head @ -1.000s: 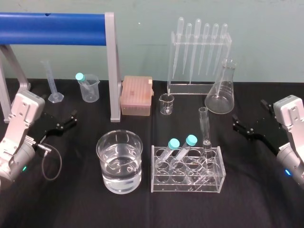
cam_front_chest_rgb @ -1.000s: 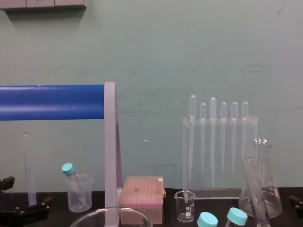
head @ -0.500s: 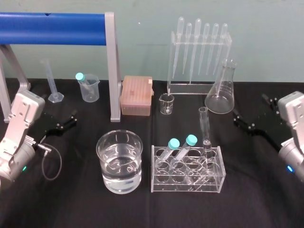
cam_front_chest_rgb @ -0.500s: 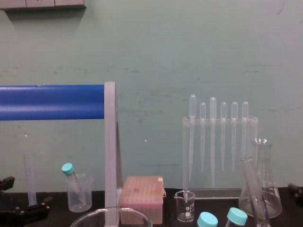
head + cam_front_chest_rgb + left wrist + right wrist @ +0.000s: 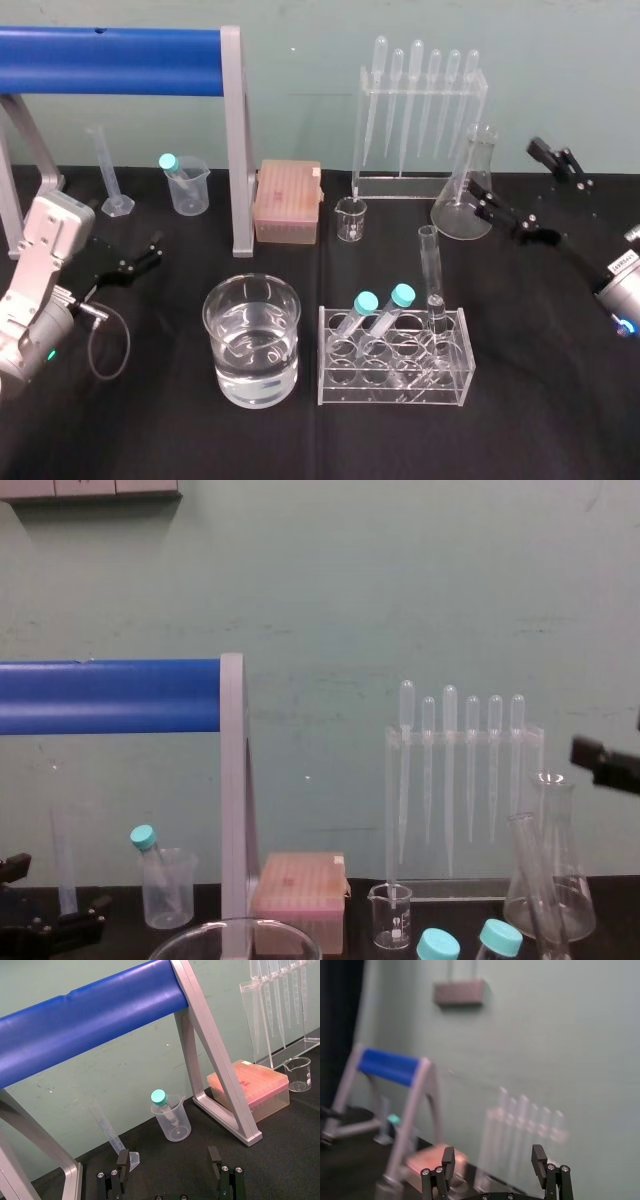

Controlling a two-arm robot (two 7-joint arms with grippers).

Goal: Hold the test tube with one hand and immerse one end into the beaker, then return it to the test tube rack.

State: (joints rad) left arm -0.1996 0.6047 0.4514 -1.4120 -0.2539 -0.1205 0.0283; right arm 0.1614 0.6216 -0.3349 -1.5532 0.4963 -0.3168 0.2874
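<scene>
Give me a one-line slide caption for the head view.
Open right gripper hovers by the flask; test tube stands in its rack beside the half-full beaker; left gripper idle at left.

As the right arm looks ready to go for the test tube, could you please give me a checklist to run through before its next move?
1. Right gripper open: ok, jaws spread wide.
2. Test tube upright in the rack, top free to grip: ok.
3. Right gripper placed around the test tube: not ok; it hangs raised behind and to the right of it, apart.
4. Clearance from the flask: cannot tell; one finger overlaps it in the head view.
5. Beaker holds liquid and stands left of the rack: ok.
6. Left gripper parked open at the far left, away from the glassware: ok.
</scene>
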